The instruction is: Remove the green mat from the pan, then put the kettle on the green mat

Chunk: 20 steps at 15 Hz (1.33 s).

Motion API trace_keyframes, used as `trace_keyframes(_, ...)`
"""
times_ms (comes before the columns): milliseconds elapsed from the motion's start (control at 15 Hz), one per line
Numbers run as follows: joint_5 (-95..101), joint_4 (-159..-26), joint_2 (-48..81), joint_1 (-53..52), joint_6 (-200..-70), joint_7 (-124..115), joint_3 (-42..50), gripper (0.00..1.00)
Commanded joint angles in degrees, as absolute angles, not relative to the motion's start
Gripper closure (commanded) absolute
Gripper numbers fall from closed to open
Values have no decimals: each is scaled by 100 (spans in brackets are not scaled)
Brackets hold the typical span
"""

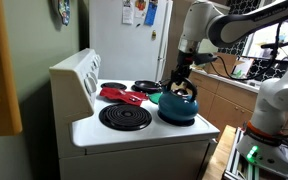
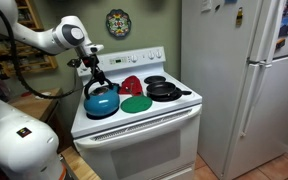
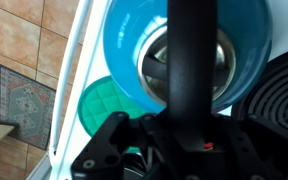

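Observation:
The teal kettle (image 1: 177,106) (image 2: 101,101) stands at the front of the stove. My gripper (image 1: 179,82) (image 2: 97,78) comes down from above and is shut on its dark arched handle (image 3: 194,50). In the wrist view the handle runs up from my gripper (image 3: 192,112) across the kettle's teal body (image 3: 124,45) and pale lid. The green mat (image 2: 136,104) (image 3: 97,105) lies flat on the stovetop beside the kettle, one edge hidden under the kettle's rim in the wrist view. The small dark pan (image 2: 164,90) (image 1: 148,86) sits on the front right burner with nothing in it.
A red cloth or oven mitt lies mid-stove behind the mat. A bare coil burner (image 1: 125,117) (image 3: 279,90) is next to the kettle. The stove's control panel (image 1: 79,75) rises at the back; a white fridge (image 2: 239,80) stands beside the stove.

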<state>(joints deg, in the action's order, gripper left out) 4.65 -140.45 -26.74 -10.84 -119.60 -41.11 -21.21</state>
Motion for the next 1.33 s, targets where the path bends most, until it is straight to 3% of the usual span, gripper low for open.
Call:
trace_keyframes(0, 456, -14034, -2675, -1068, -11948, -4103, -2136, 98)
trace_keyframes(1267, 939, -13806, -2521, -178, -12387, -4634, -1837, 98)
